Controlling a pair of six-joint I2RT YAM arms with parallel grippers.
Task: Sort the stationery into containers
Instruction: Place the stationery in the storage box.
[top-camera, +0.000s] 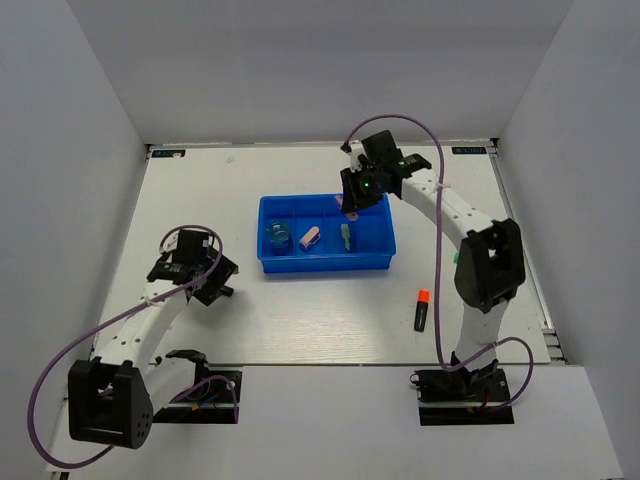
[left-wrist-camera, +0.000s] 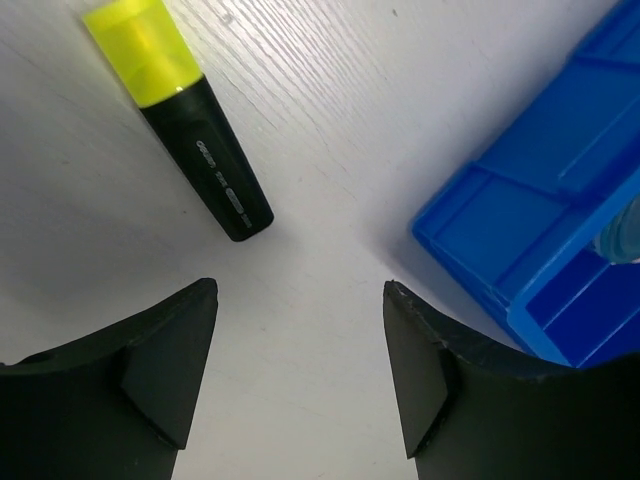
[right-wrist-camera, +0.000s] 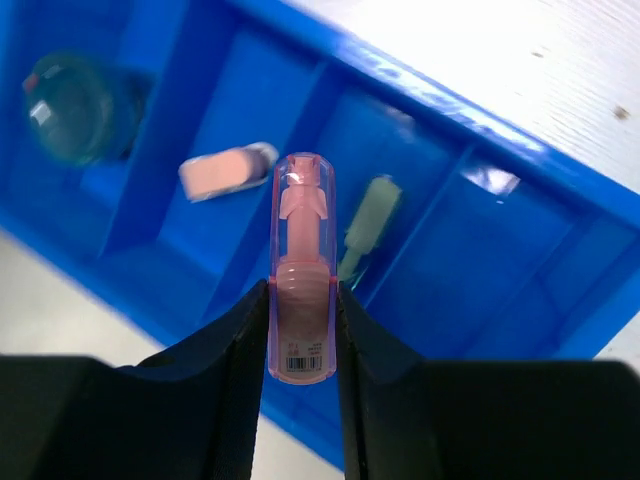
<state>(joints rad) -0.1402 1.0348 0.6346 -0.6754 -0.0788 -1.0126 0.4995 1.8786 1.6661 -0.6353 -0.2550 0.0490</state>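
Grasps a pink tube (right-wrist-camera: 302, 250) in the right end effector (right-wrist-camera: 301, 292), over the blue tray (right-wrist-camera: 450, 112), above the divider between a pink stapler (right-wrist-camera: 225, 170) and a pale green tube (right-wrist-camera: 368, 220). Looks like the placing step; calls for a nudge toward 10 o'clock, then release. Hovers the left end effector (left-wrist-camera: 300, 295), released and empty, over the counter (left-wrist-camera: 350, 120), yellow-capped marker (left-wrist-camera: 190, 130) at 11 o'clock, likely the next pick. Shows a barcode sticker on the held tube, white print on the marker barrel; neither legible.
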